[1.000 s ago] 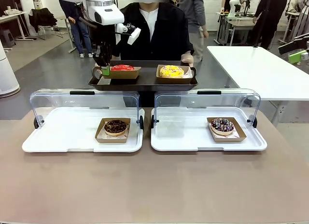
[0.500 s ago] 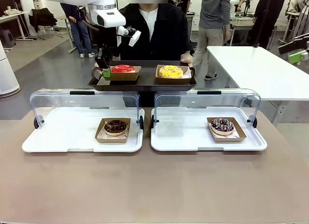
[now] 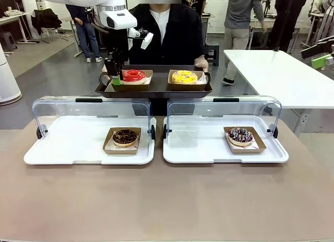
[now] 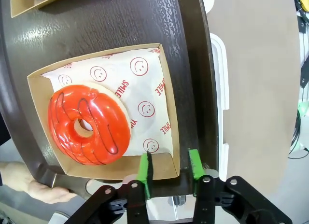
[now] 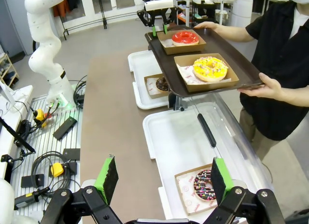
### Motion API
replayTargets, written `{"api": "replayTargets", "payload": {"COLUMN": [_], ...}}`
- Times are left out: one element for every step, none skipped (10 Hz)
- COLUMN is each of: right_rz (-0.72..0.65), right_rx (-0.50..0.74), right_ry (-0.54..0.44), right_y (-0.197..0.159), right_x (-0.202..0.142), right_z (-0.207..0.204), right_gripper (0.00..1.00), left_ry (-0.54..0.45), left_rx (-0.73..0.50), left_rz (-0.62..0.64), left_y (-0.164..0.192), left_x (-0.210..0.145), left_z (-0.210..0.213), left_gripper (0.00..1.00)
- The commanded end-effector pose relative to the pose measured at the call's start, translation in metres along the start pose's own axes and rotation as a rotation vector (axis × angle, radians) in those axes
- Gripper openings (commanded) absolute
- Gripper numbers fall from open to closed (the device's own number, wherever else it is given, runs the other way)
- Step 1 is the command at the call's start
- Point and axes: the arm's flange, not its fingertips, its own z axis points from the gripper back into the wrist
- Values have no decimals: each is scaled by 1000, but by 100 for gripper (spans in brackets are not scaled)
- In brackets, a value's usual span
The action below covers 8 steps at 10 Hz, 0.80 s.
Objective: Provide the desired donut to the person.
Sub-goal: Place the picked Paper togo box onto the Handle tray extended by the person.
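Across the table in the front view, the person [image 3: 166, 31] in a black shirt over a white collar holds a dark tray [image 3: 154, 88] level above the far edge. On it sit two brown card boats: the red donut [image 3: 133, 75] at the picture's left, glossy and ridged, and a yellow donut [image 3: 184, 76] at the right. The left gripper [image 3: 116, 76] hangs at the left end of the red donut's boat, green pads down at its rim. Nearer the camera, two white display trays with clear hinged lids raised stand side by side on the tan table [image 3: 167, 200]; the left one [image 3: 62, 148] holds a chocolate donut [image 3: 125, 136], the right one [image 3: 198, 148] a sprinkled chocolate donut [image 3: 240, 134].

From the left wrist, the red donut [image 4: 89, 123] shows a shiny glaze with piped ridges and lies on white paper printed with smiley faces and "SMILE", inside the card boat [image 4: 166, 113]. The left gripper [image 4: 170, 167] has its fingers parted and straddles the boat's near corner, holding nothing. The tray's surface [image 4: 120, 21] is dark and finely grained.

From the right wrist, the right gripper [image 5: 164, 178] hangs spread wide and empty over the near white tray [image 5: 174, 137], with the sprinkled donut [image 5: 206, 184] below. Farther off, the person [image 5: 285, 64] holds the dark tray [image 5: 169, 55] with the red donut [image 5: 185, 38] and yellow donut [image 5: 210, 68].
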Motion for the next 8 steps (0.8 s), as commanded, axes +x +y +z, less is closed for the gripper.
{"api": "replayTargets", "payload": {"right_rz": [1,1,1,1,1,1,1,1], "right_rx": [-1,-1,-1,-1,-1,-1,-1,-1], "right_ry": [-6,-6,-6,-6,-6,-6,-6,-6], "right_y": [1,1,1,1,1,1,1,1], "right_x": [1,1,1,1,1,1,1,1], "right_z": [0,0,0,0,0,0,0,0], "right_gripper": [100,100,100,100,100,100,100,100], "left_ry": [-18,-18,-18,-17,-17,-16,-18,-29], "left_rx": [-12,-12,-16,-18,-23,-26,-28,-28], "left_rz": [18,19,20,21,21,19,22,24], "left_y": [-2,-2,-2,-2,-2,-2,-3,-5], "left_x": [-5,-5,-5,-5,-5,-5,-6,-9], "left_z": [5,6,6,6,5,5,6,9], "left_gripper": [100,91,100,100,100,90,99,98]}}
